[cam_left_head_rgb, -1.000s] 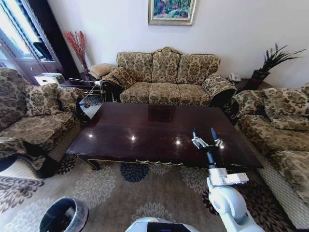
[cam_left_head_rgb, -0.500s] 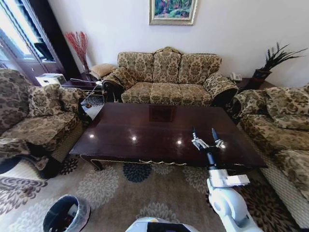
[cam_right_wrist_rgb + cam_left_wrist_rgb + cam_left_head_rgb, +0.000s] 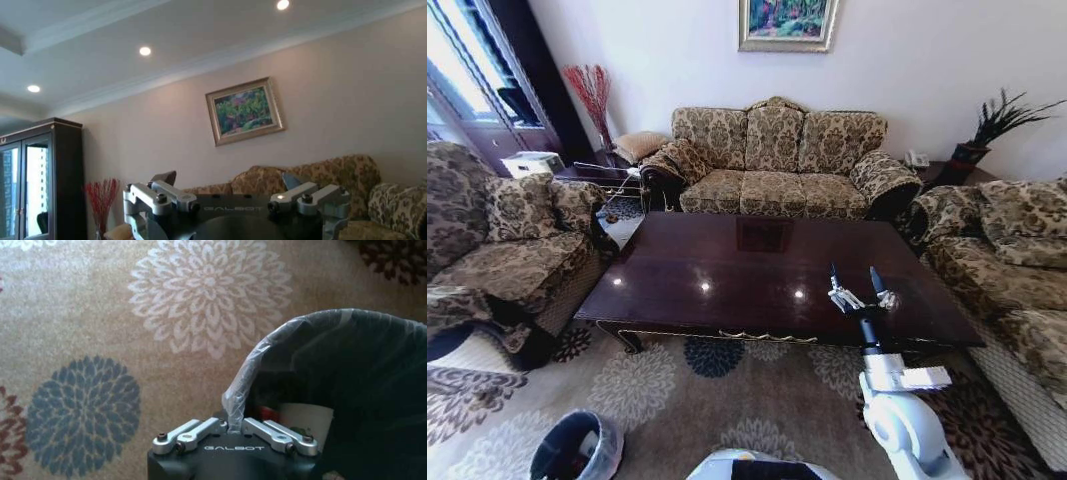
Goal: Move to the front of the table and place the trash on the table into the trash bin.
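Note:
The table (image 3: 727, 270) spreads across the middle of the head view, its glossy dark top mirroring ceiling lights. The trash bin (image 3: 577, 450), black with a whitish bag over its rim, stands on the carpet at the lower left. In the left wrist view my left gripper (image 3: 233, 428) is shut on the folded bag rim of the trash bin (image 3: 360, 370). Trash lies inside it: a white cup (image 3: 305, 420) and a red scrap (image 3: 268, 413). My right gripper (image 3: 854, 273) is raised over the table's near right edge, open and holding nothing; the right wrist view shows this gripper (image 3: 227, 181) against the far wall.
A patterned sofa (image 3: 772, 160) stands behind the table, with armchairs at the left (image 3: 497, 250) and right (image 3: 1007, 270). Flowered carpet (image 3: 717, 400) lies between me and the table. A side table with clutter (image 3: 602, 180) sits at the back left.
The whole head view has shifted a little, so the camera has moved; the bin now sits slightly farther right in the picture. My right gripper keeps the same raised, open pose.

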